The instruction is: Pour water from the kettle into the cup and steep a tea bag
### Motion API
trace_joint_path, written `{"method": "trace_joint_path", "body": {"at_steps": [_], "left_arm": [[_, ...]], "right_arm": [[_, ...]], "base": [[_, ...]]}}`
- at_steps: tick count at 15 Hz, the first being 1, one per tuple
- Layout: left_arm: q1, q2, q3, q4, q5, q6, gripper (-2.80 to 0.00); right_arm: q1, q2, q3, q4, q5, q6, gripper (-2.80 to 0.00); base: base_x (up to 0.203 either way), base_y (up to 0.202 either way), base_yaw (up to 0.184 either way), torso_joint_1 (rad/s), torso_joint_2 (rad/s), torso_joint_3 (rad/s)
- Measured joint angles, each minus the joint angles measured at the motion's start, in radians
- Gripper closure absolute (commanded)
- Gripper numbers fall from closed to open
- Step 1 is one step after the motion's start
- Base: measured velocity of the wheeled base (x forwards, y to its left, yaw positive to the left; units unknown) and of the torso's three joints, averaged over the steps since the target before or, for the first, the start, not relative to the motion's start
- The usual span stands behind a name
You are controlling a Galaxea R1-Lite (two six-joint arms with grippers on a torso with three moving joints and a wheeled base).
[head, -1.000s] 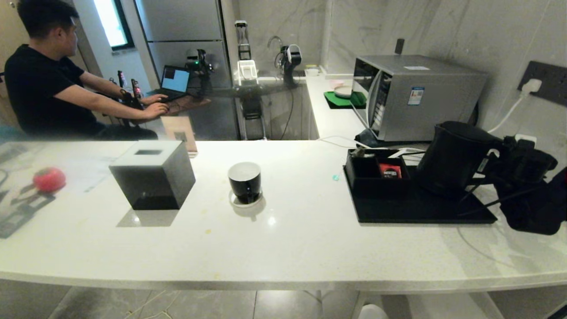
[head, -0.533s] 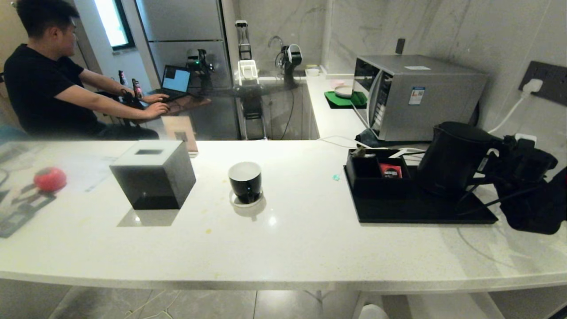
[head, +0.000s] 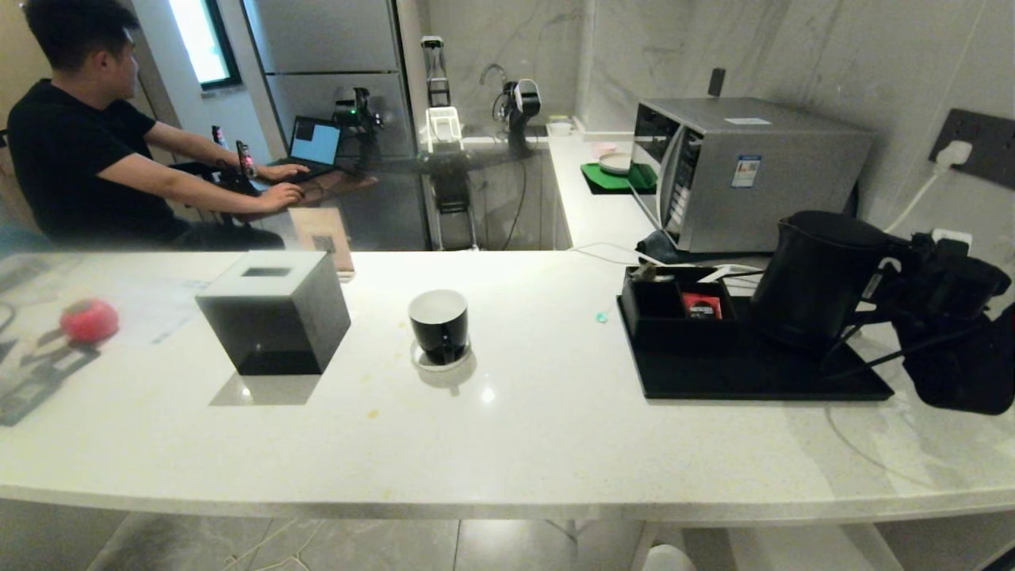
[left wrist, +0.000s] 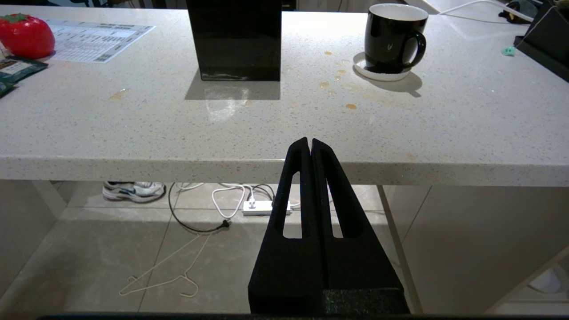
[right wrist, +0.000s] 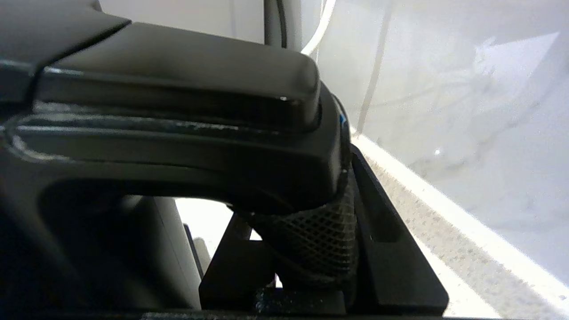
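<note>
In the head view the right gripper [head: 892, 274] gripped the kettle [head: 817, 277] by its handle, now lifted slightly higher off the tray [head: 761, 381] than before, with the cup [head: 438, 325] well away to its left. The left wrist view showed the left gripper [left wrist: 310, 144] clenched empty below the counter [left wrist: 266, 129] edge. In the right wrist view the fingers [right wrist: 391, 249] pinched the handle's upper bend, so I judged the heavy kettle might swing or slip while tipping.

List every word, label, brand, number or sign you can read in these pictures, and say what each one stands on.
No text can be read for certain.
Printed sheet on the counter: rows of print, too small.
Red packet in the black tray: white lettering, blurred.
Microwave: blue-and-white sticker on the side, white label on top, both illegible.
Teal sachet: pale label, unreadable.
Cup: only a glint, no print.
Kettle: no marking visible.
</note>
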Motion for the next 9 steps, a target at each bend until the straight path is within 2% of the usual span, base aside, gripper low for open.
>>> {"method": "trace_joint_path", "body": {"at_steps": [9], "left_arm": [[0.0, 0.0, 0.0, 0.0, 0.0, 0.0, 0.0]], "right_arm": [[0.004, -0.11, 0.113, -0.002, 0.006, 0.008, 0.0]], "base": [[0.0, 0.0, 0.0, 0.0, 0.0, 0.0]]}}
